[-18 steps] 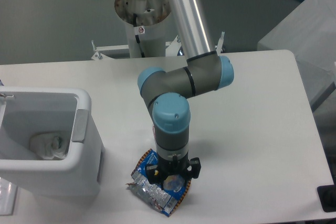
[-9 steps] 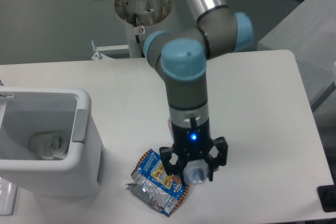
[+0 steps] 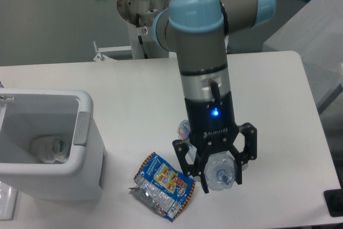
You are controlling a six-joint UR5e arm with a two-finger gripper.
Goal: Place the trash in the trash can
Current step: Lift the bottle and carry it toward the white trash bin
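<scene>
My gripper (image 3: pixel 219 178) hangs above the table's front edge, right of centre, shut on the small clear plastic bottle (image 3: pixel 216 171). The bottle is lifted off the table and lies across the fingers, one end facing the camera. A purple-white bit shows behind the gripper body. The blue-and-orange foil snack bag (image 3: pixel 162 185) lies crumpled on the table just left of the gripper, apart from it. The white trash can (image 3: pixel 89 160) stands at the left with a grey panel (image 3: pixel 82 127) on its rim, well left of the gripper.
A white paper wad with a green mark (image 3: pixel 51 149) lies inside the trash can. The arm's base (image 3: pixel 142 12) stands behind the table's far edge. A dark object (image 3: pixel 334 202) sits at the front right corner.
The gripper has risen and shifted right, away from the snack bag, carrying the bottle up off the table. The bag stays where it lay.
</scene>
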